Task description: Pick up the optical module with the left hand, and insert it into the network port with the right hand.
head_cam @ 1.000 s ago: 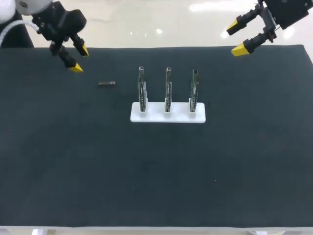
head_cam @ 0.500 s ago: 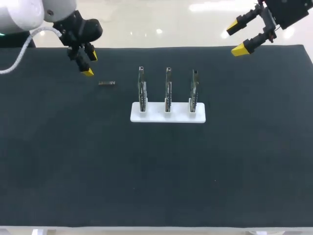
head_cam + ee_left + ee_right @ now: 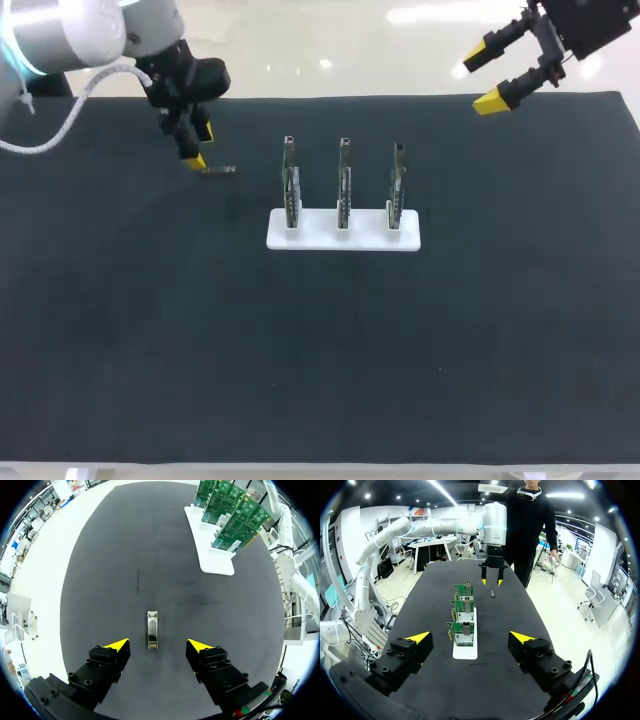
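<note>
My left claw (image 3: pixel 158 644) hangs wide open and empty over the dark surface (image 3: pixel 110 570). The optical module (image 3: pixel 152 630) lies flat with its near end between the yellow tips and the rest just ahead, touched by neither. Farther ahead, off to one side, a white stand (image 3: pixel 212 560) carries three green boards (image 3: pixel 235 527), partly cut off; I cannot make out the network port on them. My right claw (image 3: pixel 470 638) is spread wide, holding nothing, well apart from the module. From above, my left claw's tips show apart.
</note>
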